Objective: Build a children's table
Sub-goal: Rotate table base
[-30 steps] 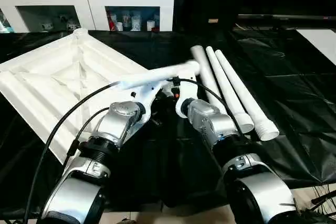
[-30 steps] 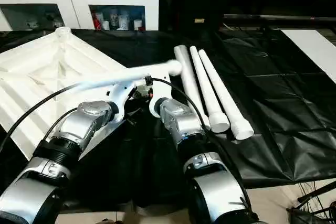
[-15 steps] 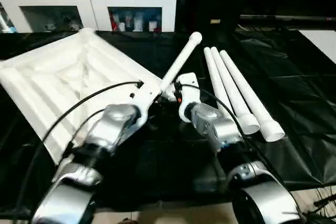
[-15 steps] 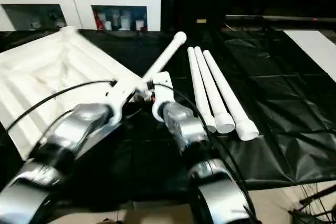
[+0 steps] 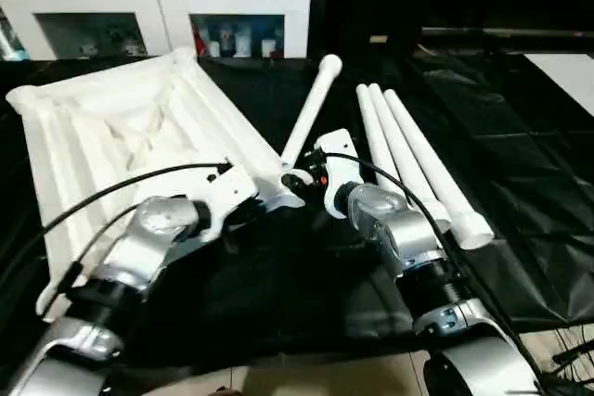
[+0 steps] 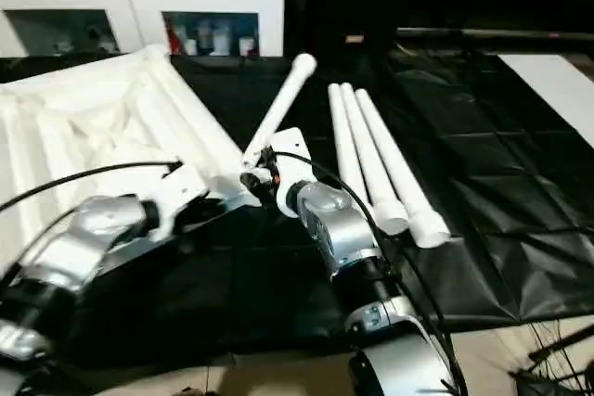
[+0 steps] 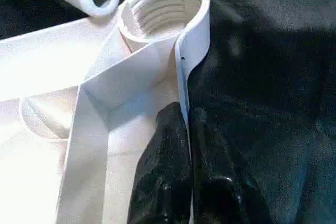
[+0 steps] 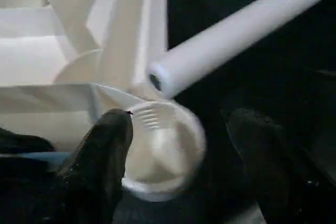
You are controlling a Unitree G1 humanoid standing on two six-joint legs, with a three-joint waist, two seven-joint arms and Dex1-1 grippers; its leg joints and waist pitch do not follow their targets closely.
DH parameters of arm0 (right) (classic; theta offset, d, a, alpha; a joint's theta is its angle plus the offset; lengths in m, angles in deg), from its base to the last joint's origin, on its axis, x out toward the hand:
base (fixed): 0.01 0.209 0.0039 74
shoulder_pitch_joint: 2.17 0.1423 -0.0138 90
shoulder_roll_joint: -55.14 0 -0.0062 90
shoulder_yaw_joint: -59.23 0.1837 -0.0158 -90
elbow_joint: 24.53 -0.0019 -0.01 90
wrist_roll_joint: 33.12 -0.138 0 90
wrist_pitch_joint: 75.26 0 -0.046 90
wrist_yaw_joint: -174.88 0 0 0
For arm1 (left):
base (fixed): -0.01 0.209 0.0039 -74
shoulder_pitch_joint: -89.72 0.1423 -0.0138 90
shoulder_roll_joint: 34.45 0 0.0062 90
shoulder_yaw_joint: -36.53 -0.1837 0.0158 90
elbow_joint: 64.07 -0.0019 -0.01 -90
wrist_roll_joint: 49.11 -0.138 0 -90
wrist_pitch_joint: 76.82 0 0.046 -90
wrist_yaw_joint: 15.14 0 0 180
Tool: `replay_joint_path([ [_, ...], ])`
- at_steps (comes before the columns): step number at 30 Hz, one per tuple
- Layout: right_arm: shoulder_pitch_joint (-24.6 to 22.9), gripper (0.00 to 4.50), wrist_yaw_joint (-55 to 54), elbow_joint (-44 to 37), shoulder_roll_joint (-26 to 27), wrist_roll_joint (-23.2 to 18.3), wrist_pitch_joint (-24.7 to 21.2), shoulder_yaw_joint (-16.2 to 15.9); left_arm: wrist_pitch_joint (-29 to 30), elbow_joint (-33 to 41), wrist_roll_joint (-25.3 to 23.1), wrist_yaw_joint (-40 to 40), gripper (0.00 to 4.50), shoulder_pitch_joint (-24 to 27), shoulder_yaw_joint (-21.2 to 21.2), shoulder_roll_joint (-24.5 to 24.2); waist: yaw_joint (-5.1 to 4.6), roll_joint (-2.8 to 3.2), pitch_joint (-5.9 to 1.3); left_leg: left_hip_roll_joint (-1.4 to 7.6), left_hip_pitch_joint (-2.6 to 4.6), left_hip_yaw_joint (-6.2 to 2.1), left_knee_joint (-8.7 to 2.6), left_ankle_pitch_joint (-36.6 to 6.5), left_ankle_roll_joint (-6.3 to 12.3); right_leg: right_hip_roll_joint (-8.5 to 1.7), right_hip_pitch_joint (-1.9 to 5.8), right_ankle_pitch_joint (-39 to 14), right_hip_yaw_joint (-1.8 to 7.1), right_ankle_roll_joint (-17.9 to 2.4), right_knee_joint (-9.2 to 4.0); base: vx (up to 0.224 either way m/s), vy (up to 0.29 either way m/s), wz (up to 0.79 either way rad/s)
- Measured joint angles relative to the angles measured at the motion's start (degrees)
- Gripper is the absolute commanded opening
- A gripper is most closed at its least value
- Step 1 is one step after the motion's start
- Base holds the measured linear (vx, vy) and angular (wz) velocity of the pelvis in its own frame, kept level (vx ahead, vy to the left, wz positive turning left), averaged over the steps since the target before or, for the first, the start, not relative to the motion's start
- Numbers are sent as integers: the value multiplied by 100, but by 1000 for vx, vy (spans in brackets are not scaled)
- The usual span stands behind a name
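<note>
**Left wrist view: socket held, loose leg lies just past it**

The left pincer [image 7: 184,145] is clamped on the rim of the children's table top [image 5: 111,136], beside its threaded corner socket [image 7: 157,17]. The right pincer [image 8: 178,145] stands apart around that socket, holding nothing. One leg [image 5: 311,108] lies on the desk [image 5: 520,136], long axis running away from the socket, nearest the right arm.

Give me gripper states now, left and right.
Left gripper: closed, pinching the table top's rim.
Right gripper: open around the corner socket, holding nothing.
</note>
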Motion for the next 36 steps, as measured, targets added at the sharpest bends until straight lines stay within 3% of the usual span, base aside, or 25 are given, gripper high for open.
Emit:
replay_joint_path([
  [6,-136,326,63,-246,-112,8,-148,-3,-658,136,239,743,0,326,135,-512,-21,-35,-5,4,-6,1,5,1,-1,3,0,-2,1,-2,-7,0,0,0],
  [14,-154,326,94,-308,-191,8,-226,-56,-1232,-13,355,1240,0,359,105,-865,64,-67,-15,4,-8,4,9,4,-7,1,-3,-1,1,-1,0,0,0,0],
  [22,-155,326,81,-375,-331,3,-311,-20,-2072,-285,437,1497,0,512,205,-1341,53,-87,-4,5,-9,4,9,17,-28,3,-32,-3,8,-3,48,0,0,0],
  [24,-156,321,68,-435,-398,0,-320,34,-2110,-358,499,1678,56,531,273,-1494,50,-94,0,7,-10,4,9,26,-43,4,-40,-4,7,-6,64,0,0,0],
  [26,-156,321,52,-484,-414,-4,-330,88,-2145,-414,532,1736,56,533,354,-1554,48,-95,0,8,-9,4,10,31,-51,4,-43,-5,8,-8,72,0,0,0],
  [36,-170,321,30,-536,-421,-19,-460,128,-2131,-519,1149,1964,145,454,992,-1786,90,-104,-3,12,-11,4,28,34,-56,4,-42,-2,4,-14,85,0,0,0],
])
